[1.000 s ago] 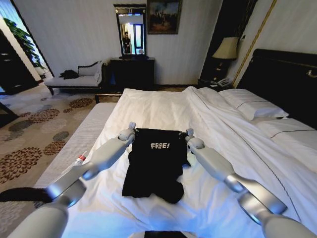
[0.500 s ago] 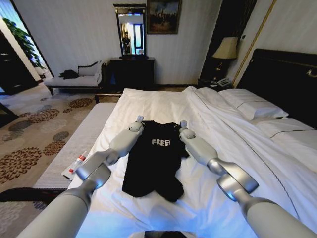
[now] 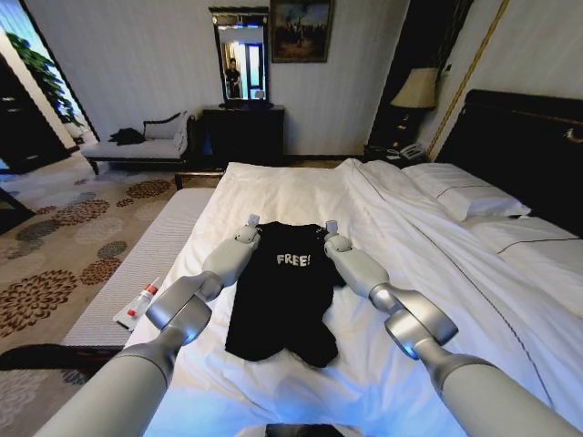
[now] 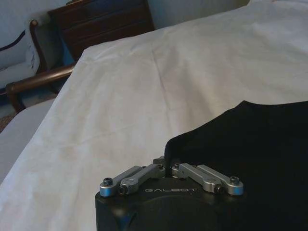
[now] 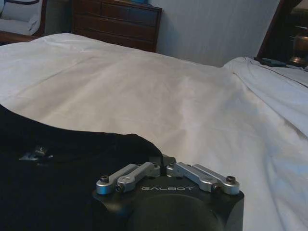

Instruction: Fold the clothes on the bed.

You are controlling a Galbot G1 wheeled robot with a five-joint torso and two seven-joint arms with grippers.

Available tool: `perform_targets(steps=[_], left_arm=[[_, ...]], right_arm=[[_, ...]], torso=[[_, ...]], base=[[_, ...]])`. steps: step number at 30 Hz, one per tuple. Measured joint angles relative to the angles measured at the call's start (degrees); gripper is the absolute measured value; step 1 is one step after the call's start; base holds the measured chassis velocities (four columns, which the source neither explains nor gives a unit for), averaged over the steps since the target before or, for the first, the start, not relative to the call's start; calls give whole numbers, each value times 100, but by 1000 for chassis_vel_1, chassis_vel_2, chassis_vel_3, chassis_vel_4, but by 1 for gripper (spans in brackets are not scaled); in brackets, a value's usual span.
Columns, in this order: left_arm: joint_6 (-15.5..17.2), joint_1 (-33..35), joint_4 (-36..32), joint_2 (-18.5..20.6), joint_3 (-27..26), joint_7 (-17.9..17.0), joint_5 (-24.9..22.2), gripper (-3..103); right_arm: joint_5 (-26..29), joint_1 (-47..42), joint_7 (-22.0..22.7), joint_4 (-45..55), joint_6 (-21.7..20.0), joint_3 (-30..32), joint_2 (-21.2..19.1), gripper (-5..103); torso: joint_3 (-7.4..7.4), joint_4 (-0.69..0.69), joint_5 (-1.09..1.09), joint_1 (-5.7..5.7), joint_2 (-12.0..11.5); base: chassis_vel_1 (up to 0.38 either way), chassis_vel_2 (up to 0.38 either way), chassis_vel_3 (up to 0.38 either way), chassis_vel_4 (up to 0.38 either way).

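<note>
Here, a black short-sleeved soft-fabric T-shirt (image 3: 282,287) with small white "FREE" lettering lies on the white sheets of a large double bed (image 3: 301,191) with a tall dark wooden headboard (image 3: 519,146) and white pillows (image 3: 465,191). The shirt sits in the middle of the mattress before the robot, its lettered chest toward the far side of the bed and its lower part bunched in folds nearer the camera.

Both silver arms reach forward over the sheets. The left pincer (image 3: 254,220) is at the shirt's far left corner; in the left wrist view, the left pincer (image 4: 166,161) has its fingers drawn together on a pinch of the black fabric (image 4: 250,139) at its edge. The right pincer (image 3: 332,224) is at the far right corner; in the right wrist view, the right pincer (image 5: 164,159) is likewise closed, its tips meeting on the dark cloth (image 5: 57,163) where it borders the white sheet (image 5: 192,106).

A small white-and-red tube (image 3: 138,301) lies on the grey bed edge beside the left arm. Beyond the bed stand a dark wooden dresser (image 3: 242,132) and a pale upholstered chaise (image 3: 141,146).
</note>
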Motion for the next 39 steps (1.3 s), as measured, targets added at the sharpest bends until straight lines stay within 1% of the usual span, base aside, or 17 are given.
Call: perform_targets(steps=[4,5,8,9,12,14,16,18,20,21,23,25,27,32,33,37,39], left_arm=[[137,87,-118,1,9,-131,-31,4],[213,126,-205,3,17,-180,-34,16],[257,162,-303,18,24,-240,-45,20],[289,181,-401,51,49,-285,-74,26],[322,188,-510,97,92,-331,-135,32],[361,198,-791,207,181,-421,-326,49],[356,249,-1071,326,230,-523,-549,54],[357,263,-1132,359,246,-540,-608,59],[392,388,-1611,655,365,-670,-979,71],[430,467,-1883,832,416,-748,-1141,71],[445,495,-1972,889,432,-772,-1194,76],[534,805,-2848,1431,490,-1009,-1534,87],[559,1029,-3427,1751,487,-1135,-1760,92],[527,1860,-5130,2634,269,-1257,-2192,100],[527,1860,-5130,2634,269,-1257,-2192,100],[266,2919,-6328,3528,-150,-1141,-2248,100],[236,3169,-6549,3701,-369,-1125,-2242,100]], right_arm=[[-40,-87,-114,119,-2,-18,-84,12],[-74,-125,-151,162,43,-26,-131,23],[-59,-163,-151,248,60,-18,-188,23],[-23,-188,-144,343,64,-16,-241,38],[18,-208,-133,450,65,-31,-306,44],[163,-261,-52,737,40,-81,-477,55],[307,-328,29,1023,-41,-115,-644,65],[337,-347,52,1091,-58,-118,-684,65],[523,-480,173,1521,-146,-104,-955,77],[619,-569,230,1744,-186,-57,-1112,82],[650,-600,250,1815,-200,-39,-1166,82],[979,-1087,403,2641,-342,229,-1829,92],[1169,-1493,457,3240,-412,434,-2230,99],[1542,-2694,522,4772,-558,1413,-3003,100],[1542,-2694,522,4772,-558,1413,-3003,100],[1730,-4378,379,6017,-634,2833,-3569,100],[1746,-4756,340,6311,-639,3169,-3623,100]], torso=[[0,1,0,0,0],[0,-1,0,0,0],[0,-1,0,0,0],[0,-1,1,0,0],[0,1,0,0,0],[0,0,0,0,0],[0,0,0,0,0],[0,-1,1,0,0],[0,0,1,0,0],[0,2,0,1,0],[0,2,1,0,0],[0,4,0,0,0],[0,-7,-1,0,0],[-1,2,-2,-2,1],[-1,2,-2,-2,1],[-1,-1,-2,-2,1],[-3,-2,1,-2,2]], base=[[0,0,0,0],[0,0,0,0],[0,0,0,0],[0,0,0,0],[0,0,0,0],[0,0,0,0],[0,0,0,0],[0,0,0,0],[0,0,0,0],[0,0,0,0],[0,0,0,0],[0,0,0,0],[0,0,0,0],[0,0,0,0],[0,0,0,0],[0,0,0,0],[0,0,0,0]])
